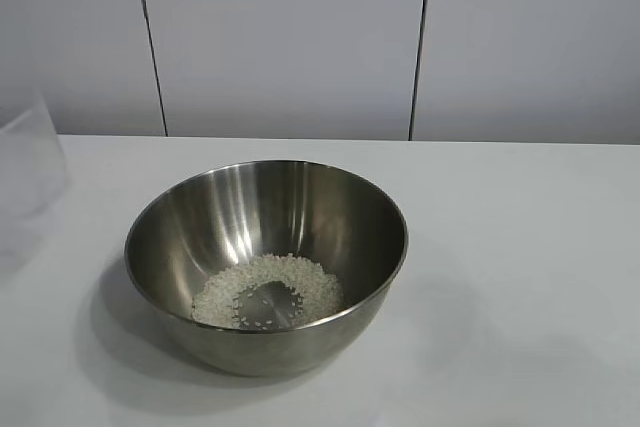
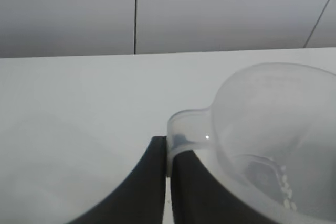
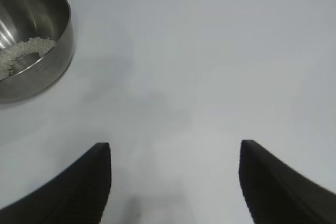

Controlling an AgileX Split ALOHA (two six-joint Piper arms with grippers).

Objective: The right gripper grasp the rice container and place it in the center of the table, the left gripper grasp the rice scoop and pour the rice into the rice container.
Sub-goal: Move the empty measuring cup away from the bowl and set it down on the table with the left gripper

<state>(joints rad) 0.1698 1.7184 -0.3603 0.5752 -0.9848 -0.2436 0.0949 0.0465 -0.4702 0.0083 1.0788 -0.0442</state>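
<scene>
Rice is lying in the shiny steel bowl — left gripper is pinching the translucent plastic scoop's tab; right gripper is gaping, empty.

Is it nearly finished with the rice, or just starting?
Nearly finished. The rice container stands mid-table with the rice ringed in its bottom. The left gripper is shut on the rice scoop, where a few grains cling. The right gripper hangs open, apart. Left: setting the scoop down.

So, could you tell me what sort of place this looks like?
Probably a lab test bench rather than a kitchen: a bare white table, plain panelled wall, and only a steel bowl with rice.
</scene>
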